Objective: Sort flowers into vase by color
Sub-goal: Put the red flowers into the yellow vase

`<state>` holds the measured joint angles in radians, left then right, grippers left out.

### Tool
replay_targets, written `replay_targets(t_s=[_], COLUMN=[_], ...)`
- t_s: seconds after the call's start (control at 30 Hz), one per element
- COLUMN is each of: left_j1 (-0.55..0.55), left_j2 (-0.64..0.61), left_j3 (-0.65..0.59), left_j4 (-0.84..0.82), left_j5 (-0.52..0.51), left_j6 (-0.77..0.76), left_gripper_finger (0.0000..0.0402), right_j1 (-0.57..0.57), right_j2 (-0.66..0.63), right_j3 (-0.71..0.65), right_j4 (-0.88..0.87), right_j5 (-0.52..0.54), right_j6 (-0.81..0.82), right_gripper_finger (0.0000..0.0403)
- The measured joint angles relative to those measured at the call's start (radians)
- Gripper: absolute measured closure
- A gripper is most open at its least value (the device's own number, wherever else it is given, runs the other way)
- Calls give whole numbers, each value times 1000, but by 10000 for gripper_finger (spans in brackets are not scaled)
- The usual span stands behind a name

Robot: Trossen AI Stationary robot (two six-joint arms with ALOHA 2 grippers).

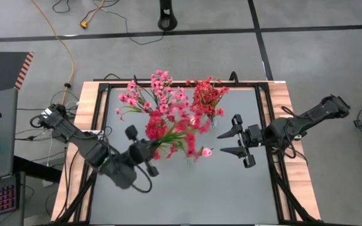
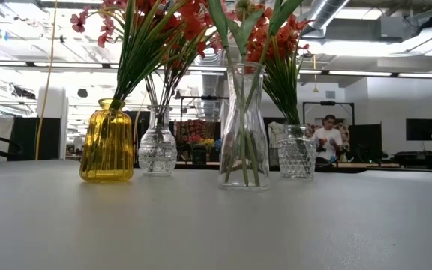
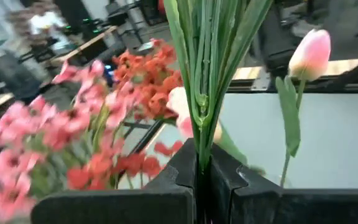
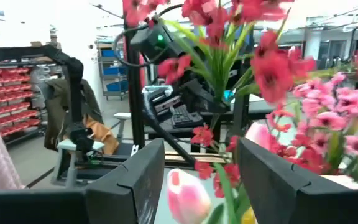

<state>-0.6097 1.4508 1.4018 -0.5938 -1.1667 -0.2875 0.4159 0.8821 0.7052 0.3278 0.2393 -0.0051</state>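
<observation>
Four vases stand in a row mid-table: a yellow vase (image 2: 107,142), a small clear vase (image 2: 157,152), a tall clear vase (image 2: 244,127) and a diamond-cut vase (image 2: 298,152). Pink flowers (image 1: 151,95) and red flowers (image 1: 207,94) rise from them. A pale pink tulip (image 1: 207,152) stands near the tall vase. My left gripper (image 1: 149,151) is left of the vases, high above the table, shut on a red-blossomed sprig (image 1: 165,127). My right gripper (image 1: 227,142) hovers open to the right of the vases, facing the tulip (image 4: 188,196). My left gripper pinches the sprig's bundle of thin green stems (image 3: 202,149) between its two fingers (image 3: 173,180). The fingers come about level from the table's left and lie across the stems. Leaves and blossoms rise above the hold; the stems' lower ends are hidden behind the fingers.
Black rails (image 1: 266,119) frame the grey tabletop (image 1: 187,194), which has bare room toward its near edge. Cables lie on the floor beyond the far edge. A person (image 2: 326,139) sits far behind the table in the room.
</observation>
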Motion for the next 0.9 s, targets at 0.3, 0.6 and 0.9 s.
replay_targets(t_s=[0.3,0.6,0.9], left_j1=[102,173,201], left_j2=[-107,-385,-654], left_j3=[0,-437,-901], left_j4=[156,697,1189], left_j5=[182,434,583], left_j6=[276,474,501], left_gripper_finger=[401,401,401], right_j1=[-20,-20,-28], right_j2=[-63,-81,-99], right_j3=[0,0,0], right_j4=[-71,-90,-91], right_j5=[-4,-4,-4], right_j6=[-2,-2,-2], right_gripper_finger=[190,200,200])
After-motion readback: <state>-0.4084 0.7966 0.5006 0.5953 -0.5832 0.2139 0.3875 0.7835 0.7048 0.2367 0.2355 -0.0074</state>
